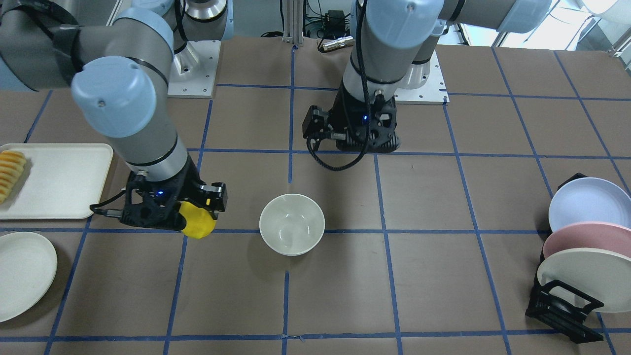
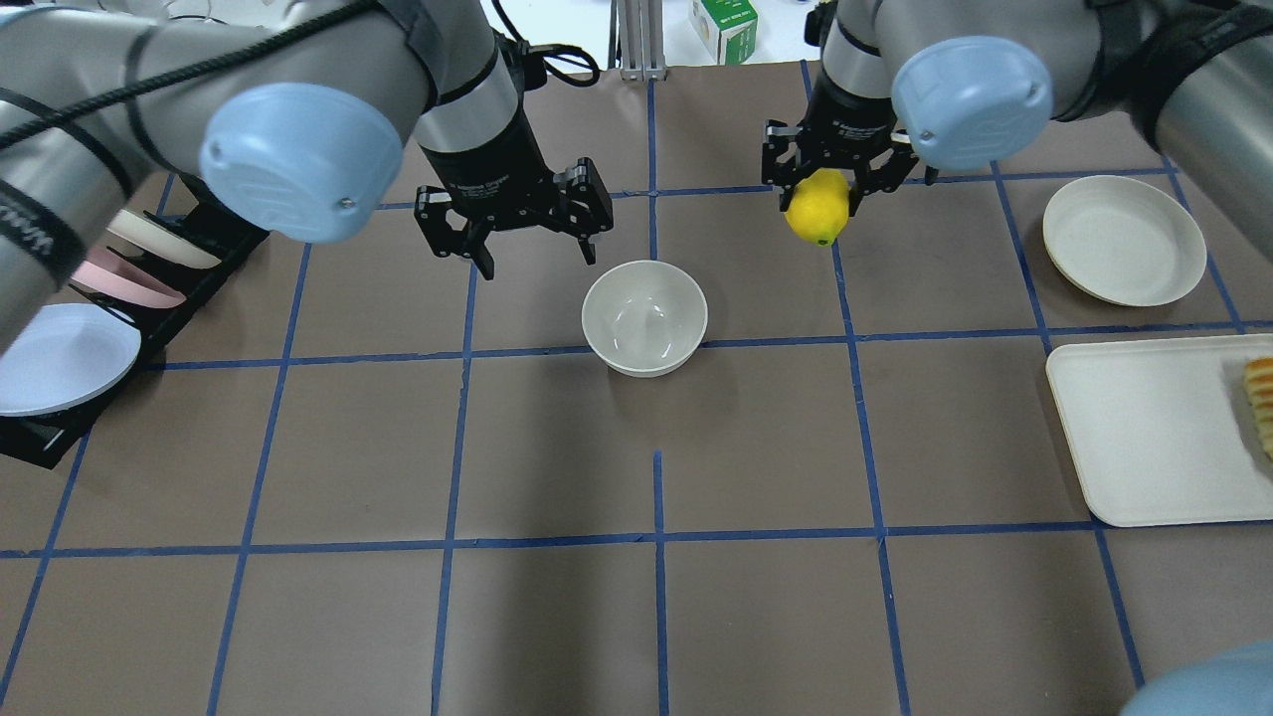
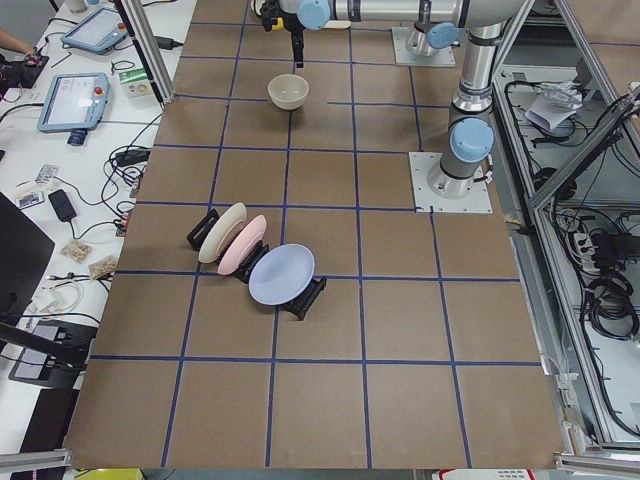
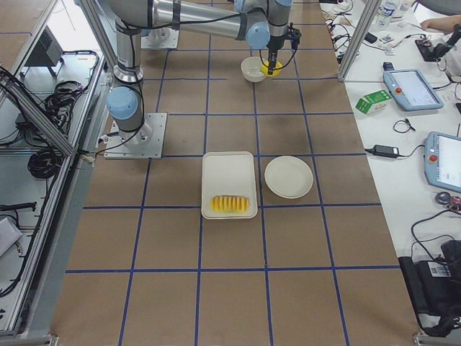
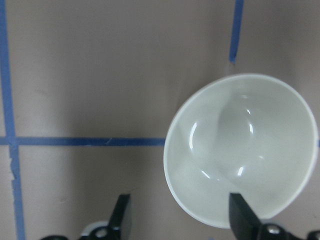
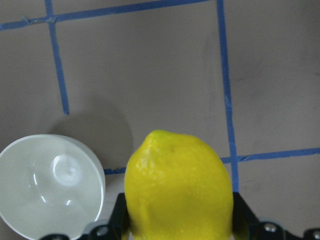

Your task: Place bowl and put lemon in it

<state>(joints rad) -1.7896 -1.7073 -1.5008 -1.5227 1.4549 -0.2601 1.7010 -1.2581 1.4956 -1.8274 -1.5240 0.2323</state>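
Lemon (image 2: 818, 207) held off the table in right gripper (image 2: 822, 199), near empty bowl (image 2: 644, 318).
Long axis lies roughly level, across the fingers; jaws clamp its sides. Bowl upright on table, between the two grippers. Left gripper (image 2: 538, 259) hovers near the bowl, jaws wide, holding nothing. Tray (image 2: 1144, 438) with bread roll (image 2: 1261, 403) and plate (image 2: 1122, 239) lie close together, on the right.

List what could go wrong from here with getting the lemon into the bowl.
1. The right claw holds the lemon beside the bowl, not over it. An early release would likely send it rolling across the table.
2. The left claw hangs open close by the bowl, so the two claws may bump as the lemon comes across.
3. Dropped from high up, the lemon could bounce out.
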